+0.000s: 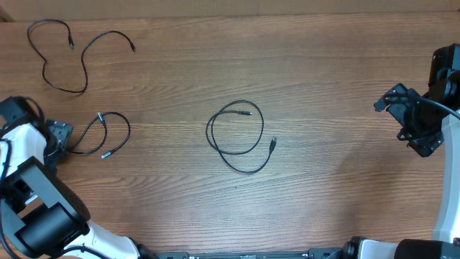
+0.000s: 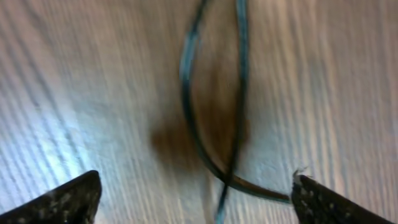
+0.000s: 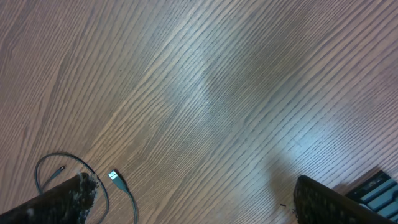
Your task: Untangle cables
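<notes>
Three thin black cables lie apart from one another on the wooden table (image 1: 330, 65), none crossing another in the overhead view. The first cable (image 1: 108, 34) sprawls in open waves towards 10 o'clock, near the far edge, with a small plug at each end. The second cable (image 1: 128, 133) forms a loose loop at 9 o'clock, and its near-side strands run up to the left gripper (image 1: 67, 140). The third cable (image 1: 208, 133) sits at the middle of the table, wound into a double ring with one plug inside the ring at 12 o'clock and the other just outside it at 3 o'clock.

There are two grippers, one on each arm. The left gripper (image 2: 199, 202) has its two fingers spread wide. In its blurred wrist view, two strands of the second cable (image 2: 186, 106) cross between the fingers, and one strand runs to the right-hand fingertip (image 2: 311, 196); whether it touches cannot be told. The right gripper (image 1: 400, 127) hangs at 3 o'clock, well apart from every cable, with its jaws spread wide and nothing between them. Its wrist view catches the third cable (image 3: 130, 199) and a pale plug (image 3: 115, 177) at 8 o'clock in that view
</notes>
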Motion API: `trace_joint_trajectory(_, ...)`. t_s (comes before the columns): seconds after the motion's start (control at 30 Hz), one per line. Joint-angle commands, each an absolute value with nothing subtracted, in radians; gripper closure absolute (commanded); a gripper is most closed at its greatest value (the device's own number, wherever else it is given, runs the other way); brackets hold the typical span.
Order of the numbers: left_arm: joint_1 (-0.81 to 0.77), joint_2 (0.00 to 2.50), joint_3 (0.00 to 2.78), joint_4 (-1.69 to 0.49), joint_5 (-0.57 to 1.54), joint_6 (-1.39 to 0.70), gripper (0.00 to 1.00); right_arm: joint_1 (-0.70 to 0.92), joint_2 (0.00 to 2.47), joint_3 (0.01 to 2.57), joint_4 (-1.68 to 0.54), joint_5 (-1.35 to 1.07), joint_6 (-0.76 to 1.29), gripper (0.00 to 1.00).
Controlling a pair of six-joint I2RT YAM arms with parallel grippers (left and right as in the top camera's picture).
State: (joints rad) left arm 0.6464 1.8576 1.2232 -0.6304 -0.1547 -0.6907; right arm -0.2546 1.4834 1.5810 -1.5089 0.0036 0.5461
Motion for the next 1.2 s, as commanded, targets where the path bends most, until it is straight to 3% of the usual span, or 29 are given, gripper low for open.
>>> trace_joint_trajectory(0.0, 0.616, 1.877, 1.282, -0.628, -0.184, -0.67, 0.01, -0.257, 1.482, 1.59, -1.505, 0.007, 0.55, 0.0)
trace_joint_trajectory(0.63, 0.611, 2.028, 1.331, -0.669, -0.168, -0.583, 0.0, -0.257, 1.482, 1.59, -1.505, 0.007, 0.55, 0.0)
trace_joint_trajectory(0.73, 0.612, 2.054, 1.33, -0.645, -0.173, -0.583, 0.1, -0.257, 1.482, 1.59, -1.505, 0.007, 0.55, 0.0)
trace_joint_trajectory(0.87, 0.613, 2.099, 1.33, -0.62, -0.146, -0.585, 0.11, -0.257, 1.482, 1.59, -1.505, 0.007, 0.55, 0.0)
trace_joint_trajectory(0.93, 0.613, 2.123, 1.33, -0.612, -0.126, -0.59, 0.21, -0.257, 1.482, 1.59, -1.505, 0.007, 0.55, 0.0)
trace_joint_trajectory(1.0, 0.613, 2.148, 1.33, -0.611, -0.096, -0.632, 0.46, -0.257, 1.482, 1.59, -1.505, 0.007, 0.55, 0.0)
trace_joint_trajectory(1.03, 0.613, 2.154, 1.33, -0.611, -0.078, -0.661, 0.52, -0.257, 1.482, 1.59, -1.505, 0.007, 0.55, 0.0)
trace_joint_trajectory(1.17, 0.613, 2.159, 1.331, -0.585, 0.045, -0.761, 0.68, -0.257, 1.482, 1.59, -1.505, 0.007, 0.55, 0.0)
